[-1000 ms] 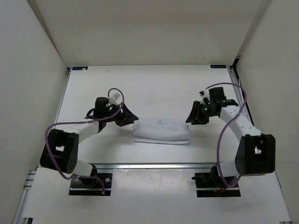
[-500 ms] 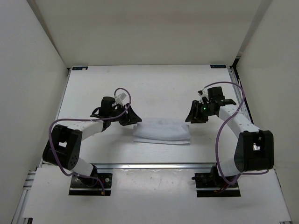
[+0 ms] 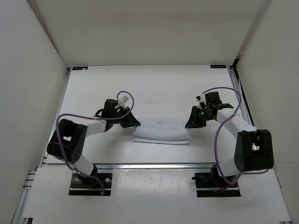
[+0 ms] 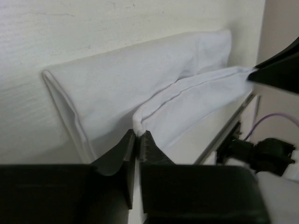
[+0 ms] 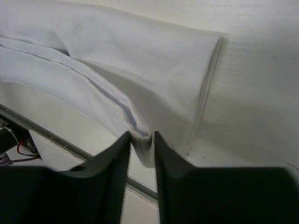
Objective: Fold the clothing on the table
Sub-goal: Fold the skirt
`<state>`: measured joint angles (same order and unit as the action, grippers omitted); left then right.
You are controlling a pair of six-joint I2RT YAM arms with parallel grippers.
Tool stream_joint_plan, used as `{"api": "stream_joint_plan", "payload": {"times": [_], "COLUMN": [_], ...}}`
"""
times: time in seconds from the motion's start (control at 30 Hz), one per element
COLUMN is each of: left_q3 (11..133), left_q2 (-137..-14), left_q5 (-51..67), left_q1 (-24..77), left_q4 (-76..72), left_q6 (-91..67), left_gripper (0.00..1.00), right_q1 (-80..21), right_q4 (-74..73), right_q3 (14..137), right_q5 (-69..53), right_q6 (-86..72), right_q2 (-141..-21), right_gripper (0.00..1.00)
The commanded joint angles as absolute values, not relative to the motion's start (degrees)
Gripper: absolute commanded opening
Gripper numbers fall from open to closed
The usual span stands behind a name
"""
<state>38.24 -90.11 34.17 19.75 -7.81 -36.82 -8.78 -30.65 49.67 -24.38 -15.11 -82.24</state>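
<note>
CHANGE: both arms have closed in on the ends of the thin, soft, plain white clothing (image 3: 162,130) | LEFT: left gripper (image 4: 137,135), wide a second ago, now pinches a hemmed corner at the clothing's left end | RIGHT: right gripper (image 5: 140,137) has narrowed onto a bunched fold at the clothing's right end | WHERE: clothing lies flat on the matte white table (image 3: 154,84) | MEANING: both grasps look taken, so the lift-and-fold probably comes next.

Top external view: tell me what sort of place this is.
Probably a robotics lab test cell, not a home: plain white walls enclose a white table, two cabled arms are mounted at its near edge by a metal rail, and one piece of white clothing lies between them.
</note>
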Motion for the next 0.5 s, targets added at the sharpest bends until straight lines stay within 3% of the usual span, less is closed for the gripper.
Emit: {"api": "stream_joint_plan", "payload": {"times": [0.0,0.03,0.07,0.1,0.47], "left_q3": [39.11,39.11,39.11,39.72,55.97], "left_q2": [-90.70,-91.05,-91.14,-90.79,-91.58], "left_q5": [35.07,35.42,36.29,36.91,42.36], "left_q1": [20.48,20.39,20.04,19.78,14.07], "left_q4": [-12.39,-13.61,-14.32,-14.50,-13.17], "left_q6": [-37.87,-38.92,-40.07,-40.69,-44.90], "left_gripper": [0.07,0.00,0.00,0.00,0.00], "right_q1": [-9.58,-10.02,-9.93,-10.19,-6.60], "right_q4": [-27.95,-28.21,-28.13,-28.73,-33.66], "right_q3": [49.83,50.70,51.23,52.72,73.19], "right_q5": [-25.48,-25.58,-25.66,-25.66,-24.96], "right_q6": [-16.43,-16.78,-16.79,-17.05,-14.50], "right_q2": [-82.53,-82.70,-82.97,-83.14,-87.69], "right_gripper": [0.23,0.15,0.03,0.00,0.00]}}
